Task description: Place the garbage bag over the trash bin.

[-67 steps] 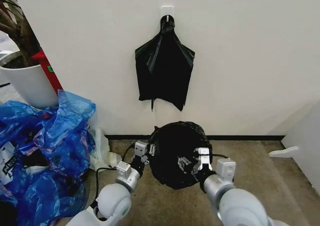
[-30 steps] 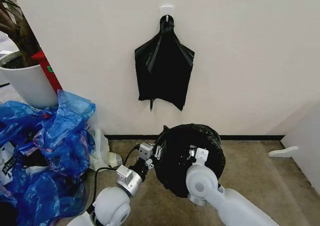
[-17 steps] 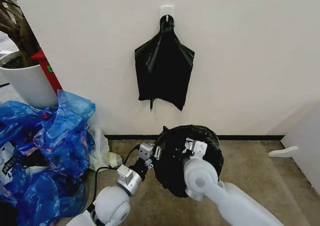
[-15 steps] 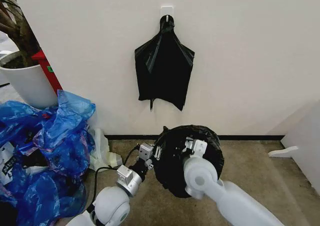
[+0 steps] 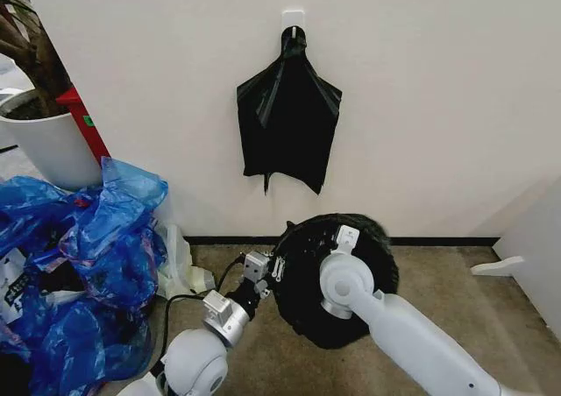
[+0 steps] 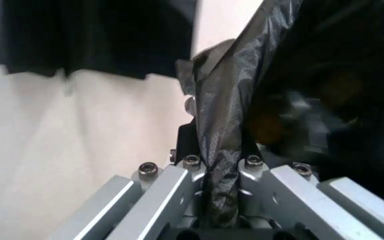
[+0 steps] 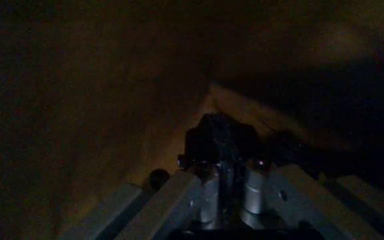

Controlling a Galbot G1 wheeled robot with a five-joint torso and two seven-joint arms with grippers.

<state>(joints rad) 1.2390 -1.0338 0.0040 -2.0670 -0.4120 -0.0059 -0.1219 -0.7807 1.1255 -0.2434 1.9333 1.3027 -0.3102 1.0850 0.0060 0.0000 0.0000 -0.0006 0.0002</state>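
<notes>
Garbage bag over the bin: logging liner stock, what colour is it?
Glossy black; the garbage bag shows best in the head view, pinched by the left gripper.

My way left blocked by heaped blue plastic bags point(image 5: 83, 265) and a white plant pot point(image 5: 48, 146), wall point(image 5: 438, 107) close behind the bag-wrapped trash bin point(image 5: 337, 278), hanging black bag point(image 5: 287, 116) above, open carpet point(image 5: 447, 295) to my right.

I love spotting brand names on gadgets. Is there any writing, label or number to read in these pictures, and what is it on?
None can be read.
Black marks on white packaging among the blue bags: too small to read.
A green tag on the red object by the plant pot: too small to read.
</notes>
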